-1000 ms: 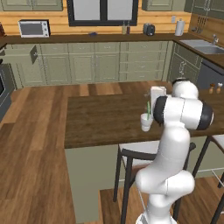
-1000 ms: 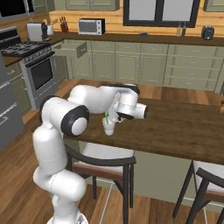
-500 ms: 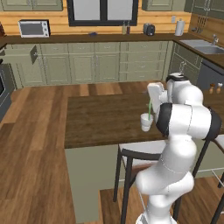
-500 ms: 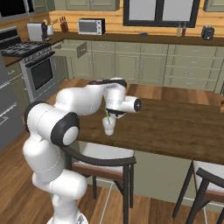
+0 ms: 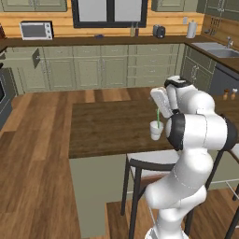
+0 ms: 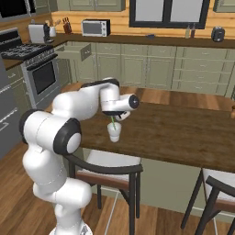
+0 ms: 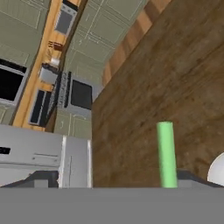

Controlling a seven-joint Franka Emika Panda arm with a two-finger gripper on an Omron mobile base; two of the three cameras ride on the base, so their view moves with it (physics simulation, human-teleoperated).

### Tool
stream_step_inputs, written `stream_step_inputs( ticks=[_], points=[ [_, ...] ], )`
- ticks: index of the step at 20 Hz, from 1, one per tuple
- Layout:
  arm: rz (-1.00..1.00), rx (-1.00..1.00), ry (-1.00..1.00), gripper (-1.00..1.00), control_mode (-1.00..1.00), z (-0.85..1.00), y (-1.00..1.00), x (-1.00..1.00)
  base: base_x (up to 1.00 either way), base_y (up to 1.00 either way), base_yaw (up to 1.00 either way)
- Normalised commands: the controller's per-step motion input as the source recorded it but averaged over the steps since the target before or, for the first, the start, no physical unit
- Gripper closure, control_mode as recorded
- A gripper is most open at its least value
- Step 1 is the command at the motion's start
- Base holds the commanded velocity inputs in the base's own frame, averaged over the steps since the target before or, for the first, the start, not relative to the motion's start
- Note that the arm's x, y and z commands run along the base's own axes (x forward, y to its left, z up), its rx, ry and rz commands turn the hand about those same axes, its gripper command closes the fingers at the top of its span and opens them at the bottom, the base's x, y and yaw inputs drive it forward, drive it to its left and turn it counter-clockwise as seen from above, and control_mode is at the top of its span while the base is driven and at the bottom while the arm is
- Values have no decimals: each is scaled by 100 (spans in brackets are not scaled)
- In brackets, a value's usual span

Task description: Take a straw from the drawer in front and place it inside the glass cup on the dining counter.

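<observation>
We note arm swung up and back over last second; tool (image 6: 120,115) now raised just above glass cup (image 6: 114,131), jaws spread wide, gripping nothing; straw (image 5: 158,117) stands in cup, top poking above rim, free of fingers; cup upright on dining bench (image 5: 107,126) near front edge; drawer (image 6: 72,51) across room left open; we judge placement done, only retreat remaining; risk: tool clipping straw on withdrawal.

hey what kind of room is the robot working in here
A home kitchen, by the look of it: a microwave on the wall counter, a stove with an oven door, and a sink in the corner.
</observation>
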Motion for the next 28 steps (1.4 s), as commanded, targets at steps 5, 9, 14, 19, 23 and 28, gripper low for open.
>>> stream_step_inputs(
  ticks=[5, 9, 14, 19, 23, 28],
  points=[
    [-1, -20, 1, -100, -100, 0, -22, 0, 0, 0, 0],
    [0, -17, 4, -100, -100, 0, -18, 0, 0, 0, 0],
    [0, -6, 7, -100, -100, -9, 0, 2, 0, 0, 0],
    [0, -5, 6, -100, -100, -17, 0, 0, 0, 0, 0],
    [0, -7, 2, -100, -100, -11, -11, 0, 0, 0, 0],
    [0, -9, 0, -100, -100, 2, -33, -5, 0, 0, 0]
  ],
)
